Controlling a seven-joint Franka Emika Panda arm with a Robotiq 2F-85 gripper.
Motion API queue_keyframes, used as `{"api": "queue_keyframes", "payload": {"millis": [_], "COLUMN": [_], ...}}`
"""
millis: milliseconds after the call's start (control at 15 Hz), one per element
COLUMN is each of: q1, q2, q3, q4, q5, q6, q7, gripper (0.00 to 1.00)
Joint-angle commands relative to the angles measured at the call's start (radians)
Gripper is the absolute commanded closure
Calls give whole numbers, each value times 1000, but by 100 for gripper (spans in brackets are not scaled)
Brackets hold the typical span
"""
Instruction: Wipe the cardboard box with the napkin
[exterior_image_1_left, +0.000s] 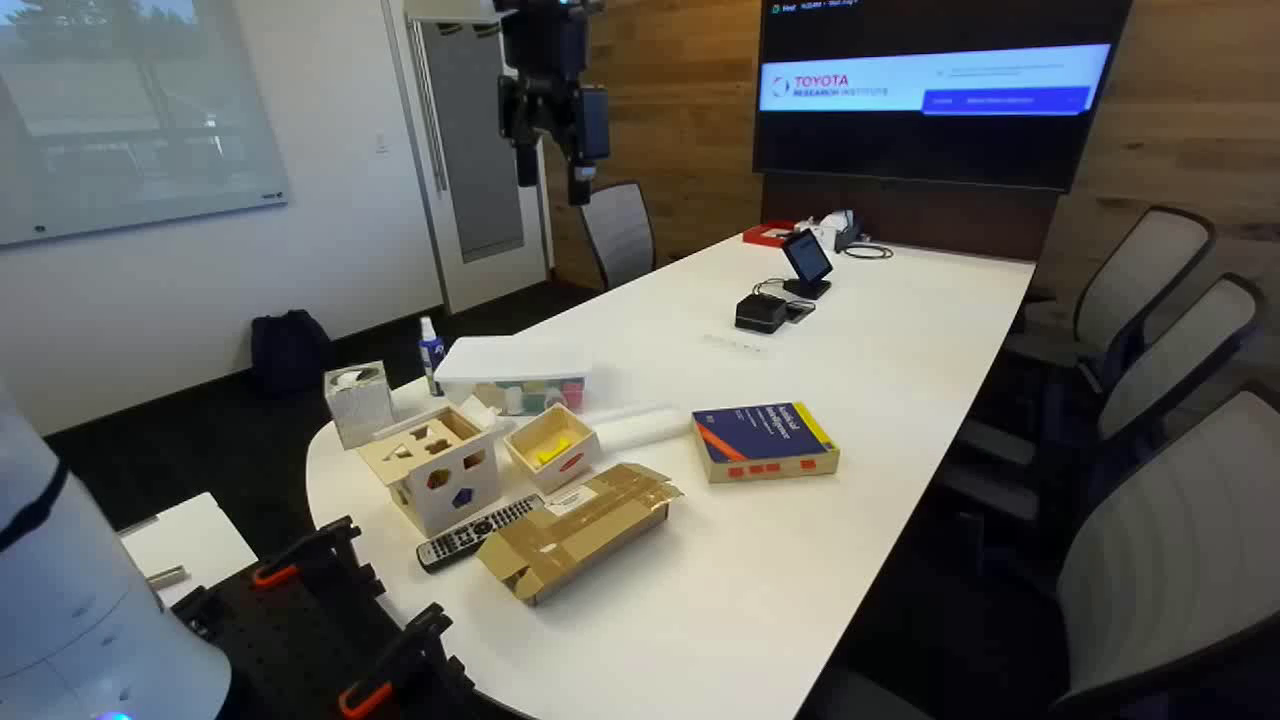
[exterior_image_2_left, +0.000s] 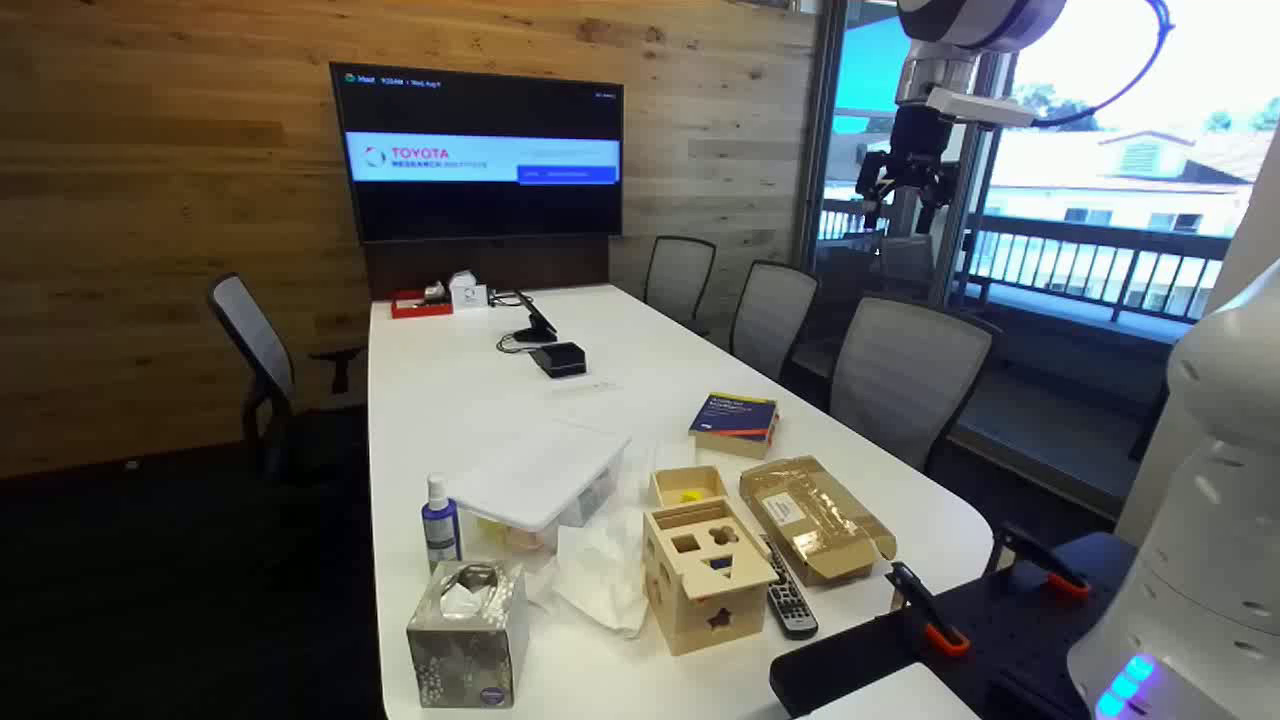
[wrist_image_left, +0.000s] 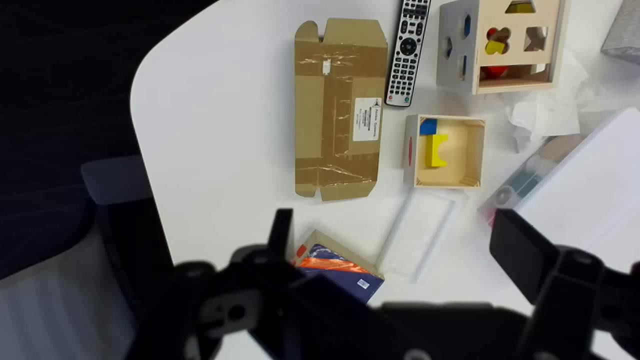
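Note:
The cardboard box, flat and golden-tan with shiny tape and a white label, lies on the table in both exterior views (exterior_image_1_left: 578, 530) (exterior_image_2_left: 800, 515) and in the wrist view (wrist_image_left: 336, 117). A crumpled white napkin (exterior_image_2_left: 600, 580) lies between the beige shape block and the tissue box. It shows at the right of the wrist view (wrist_image_left: 540, 115) and is mostly hidden behind the block in an exterior view (exterior_image_1_left: 487, 412). My gripper is high above the table in both exterior views (exterior_image_1_left: 553, 188) (exterior_image_2_left: 898, 215). In the wrist view (wrist_image_left: 395, 225) its fingers are wide apart with nothing between them.
The wooden shape block (exterior_image_2_left: 705, 590), remote (exterior_image_1_left: 480, 532) and small wooden tray (wrist_image_left: 450, 175) crowd beside the box. A lidded plastic bin (exterior_image_2_left: 540, 470), spray bottle (exterior_image_2_left: 441, 525) and tissue box (exterior_image_2_left: 467, 640) stand near the napkin. A thick book (exterior_image_1_left: 765, 440) lies farther along the table.

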Motion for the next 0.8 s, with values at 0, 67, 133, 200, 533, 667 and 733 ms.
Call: {"api": "queue_keyframes", "payload": {"millis": [0,67,133,200,533,667,733], "q1": [-17,-17,-17,-17,20,50,64], "q2": [1,1,1,1,59,106,134], "q3": [14,14,14,14,74,127,151], "q4": [2,2,2,2,8,-10,-12], "q5": [5,5,5,5,-30,-30,-32], "q6": [-2,-2,-2,-2,18,80,105], "q7": [-5,-5,-5,-5,4,16,18], "gripper": [0,0,0,0,0,0,0]}}
